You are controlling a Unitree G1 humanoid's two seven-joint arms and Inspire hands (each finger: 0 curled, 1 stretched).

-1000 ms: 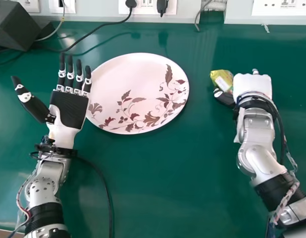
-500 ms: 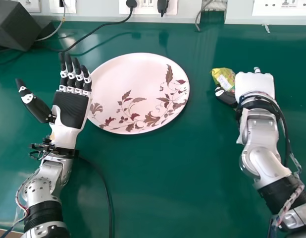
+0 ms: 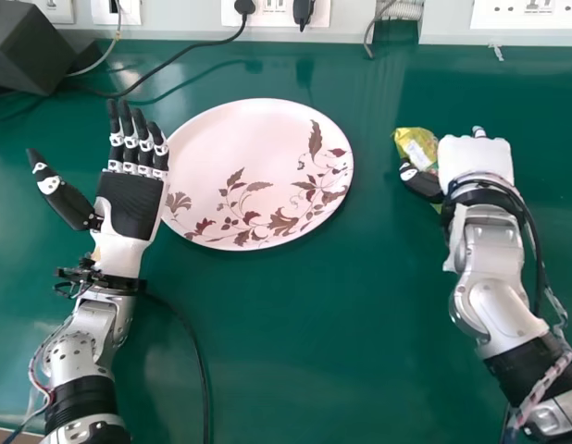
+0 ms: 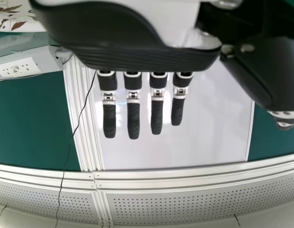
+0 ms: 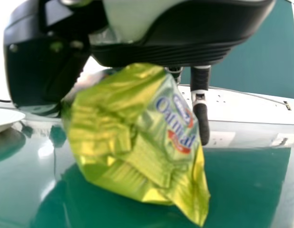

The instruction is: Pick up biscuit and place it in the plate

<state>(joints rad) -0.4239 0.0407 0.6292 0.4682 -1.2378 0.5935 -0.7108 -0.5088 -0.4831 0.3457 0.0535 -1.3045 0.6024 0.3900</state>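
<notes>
In the head view, the biscuit packet (image 3: 416, 145) is being pinched by the right hand (image 3: 476, 159), edged rightward since a second ago, over the green table (image 3: 314, 351), the plate (image 3: 240, 148) being flanked by it and the straight-fingered left hand (image 3: 129, 205). In the left wrist view, a white panel (image 4: 213, 118) is being seen past those fingers; in the right, sockets (image 5: 220, 99) beyond the packet.
</notes>
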